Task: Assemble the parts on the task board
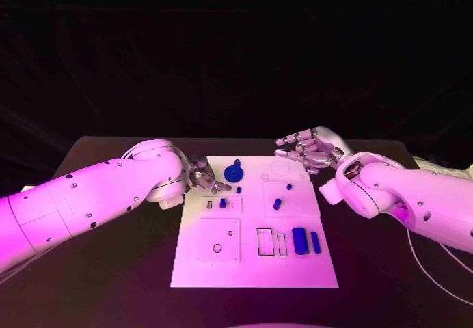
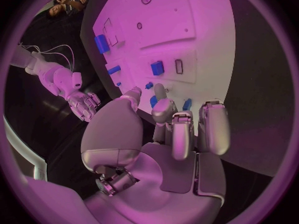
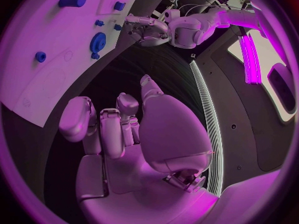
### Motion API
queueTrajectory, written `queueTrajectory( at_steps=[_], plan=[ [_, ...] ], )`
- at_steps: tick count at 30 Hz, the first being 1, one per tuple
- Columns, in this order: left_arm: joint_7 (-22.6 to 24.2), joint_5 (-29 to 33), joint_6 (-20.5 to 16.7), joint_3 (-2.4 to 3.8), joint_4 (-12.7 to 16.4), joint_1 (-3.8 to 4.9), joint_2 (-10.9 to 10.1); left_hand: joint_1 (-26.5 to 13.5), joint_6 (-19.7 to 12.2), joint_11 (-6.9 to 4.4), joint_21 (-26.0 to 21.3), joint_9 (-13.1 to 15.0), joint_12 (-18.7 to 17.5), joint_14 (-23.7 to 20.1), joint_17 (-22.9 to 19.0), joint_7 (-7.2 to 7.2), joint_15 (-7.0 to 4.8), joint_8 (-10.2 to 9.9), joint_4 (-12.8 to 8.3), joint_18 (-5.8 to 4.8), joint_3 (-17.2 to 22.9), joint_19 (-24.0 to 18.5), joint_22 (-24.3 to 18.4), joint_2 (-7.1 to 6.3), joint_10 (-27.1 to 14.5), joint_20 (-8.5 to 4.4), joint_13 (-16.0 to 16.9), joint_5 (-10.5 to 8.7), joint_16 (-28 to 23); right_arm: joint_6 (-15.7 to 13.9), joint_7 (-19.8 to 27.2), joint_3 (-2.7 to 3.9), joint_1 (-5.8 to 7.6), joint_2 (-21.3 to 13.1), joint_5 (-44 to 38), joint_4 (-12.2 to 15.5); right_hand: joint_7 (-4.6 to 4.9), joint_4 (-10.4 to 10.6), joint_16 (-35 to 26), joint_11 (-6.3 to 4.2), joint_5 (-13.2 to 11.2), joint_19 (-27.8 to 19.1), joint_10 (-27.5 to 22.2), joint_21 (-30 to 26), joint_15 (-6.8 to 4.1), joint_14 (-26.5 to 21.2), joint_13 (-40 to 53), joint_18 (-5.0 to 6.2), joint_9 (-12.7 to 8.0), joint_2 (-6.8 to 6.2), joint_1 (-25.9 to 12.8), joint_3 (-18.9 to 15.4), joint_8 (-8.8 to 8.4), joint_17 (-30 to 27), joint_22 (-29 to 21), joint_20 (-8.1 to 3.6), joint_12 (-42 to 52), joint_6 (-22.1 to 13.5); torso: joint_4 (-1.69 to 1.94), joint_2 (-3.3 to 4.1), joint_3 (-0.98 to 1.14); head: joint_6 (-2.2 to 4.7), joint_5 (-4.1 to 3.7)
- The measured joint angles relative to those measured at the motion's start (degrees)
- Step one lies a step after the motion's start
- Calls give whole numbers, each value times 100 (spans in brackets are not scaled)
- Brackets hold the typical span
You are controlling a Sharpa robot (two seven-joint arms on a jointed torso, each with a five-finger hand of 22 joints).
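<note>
The white task board lies in the middle of the black table. A blue gear sits near its far edge, small blue pegs stand in the middle, and two blue blocks lie toward the near right. My left hand is at the board's far left corner, just beside the gear, fingers partly bent with nothing in them. In the left wrist view its fingers partly hide a blue piece. My right hand hovers at the far right corner, fingers loosely bent, holding nothing. The right wrist view shows the gear beyond that hand.
Empty outlined slots and a square recess with a small hole lie in the board's near half. A thin white cable trails over the table at the right. Black table surface surrounds the board.
</note>
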Motion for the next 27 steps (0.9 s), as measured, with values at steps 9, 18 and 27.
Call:
queueTrajectory(
  at_steps=[9, 18, 27],
  plan=[
    [1, 301, 326, 88, -693, 409, 89, 417, -516, 257, -169, -663, -357, -14, 0, 300, 200, -794, -6, -1, -285, -150, -198, 159, -310, 176, -466, 0, 0, 6, 1, -5, -1, 41, 8, -42, 0, 0, 0, 0, 0, 0, 0, 0, 0, 0, -4, 0, 0, -23, -22, 0, 0, 0, -9, 0, 0, 0, 3, 7, 11, 29, 37],
    [9, 212, 854, -107, -1621, 476, 538, 545, -322, 257, -180, -845, -383, 0, -1, 310, 226, -841, -3, 0, -383, -149, -203, 241, -310, 191, -495, 0, 0, 13, 0, -5, -1, 65, 10, -50, 0, 0, 0, 0, 0, 0, 0, 0, 0, 0, -6, 0, 0, -23, -22, 0, 0, -1, -9, 0, 0, 0, 2, 7, -2, 40, 48],
    [60, 75, 1124, -208, -2095, 479, 794, 575, -175, 245, -180, -867, -322, 0, -2, 266, 226, -807, 20, 0, -479, -129, -133, 272, -299, 211, -461, 0, 0, 24, -1, -5, -1, 85, 10, -62, 0, -1, 0, 0, 0, 0, 0, 0, 0, 0, -6, 0, 0, 1, -45, 0, 0, -1, -9, 0, 0, 0, -2, 10, -2, 44, 58]
  ],
)
